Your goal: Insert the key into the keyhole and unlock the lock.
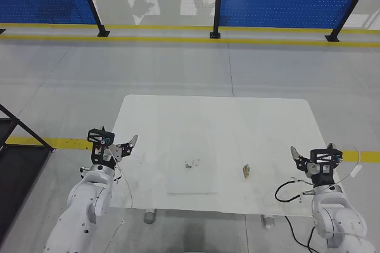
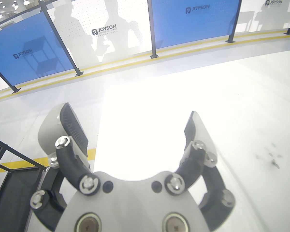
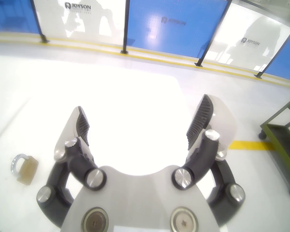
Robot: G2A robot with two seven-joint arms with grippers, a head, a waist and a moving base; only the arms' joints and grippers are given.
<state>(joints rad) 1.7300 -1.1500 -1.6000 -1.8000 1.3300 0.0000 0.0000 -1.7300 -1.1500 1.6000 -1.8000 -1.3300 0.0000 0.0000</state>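
A small brass padlock (image 1: 246, 169) lies flat on the white table (image 1: 215, 120), right of centre near the front; in the right wrist view the padlock (image 3: 26, 169) shows its silver shackle. A small key (image 1: 189, 166) lies left of it near the table's middle, and appears as a dark speck, the key (image 2: 275, 163), in the left wrist view. My left gripper (image 1: 121, 144) hovers open over the table's front left edge, nothing between its fingers (image 2: 73, 131). My right gripper (image 1: 311, 154) stands open at the front right edge, well to the right of the padlock.
A black frame cart (image 1: 6, 158) stands on the floor left of the table, and a green cart (image 3: 284, 131) to the right. Blue and white fence panels (image 1: 50, 11) on black posts line the far side, beyond yellow floor tape.
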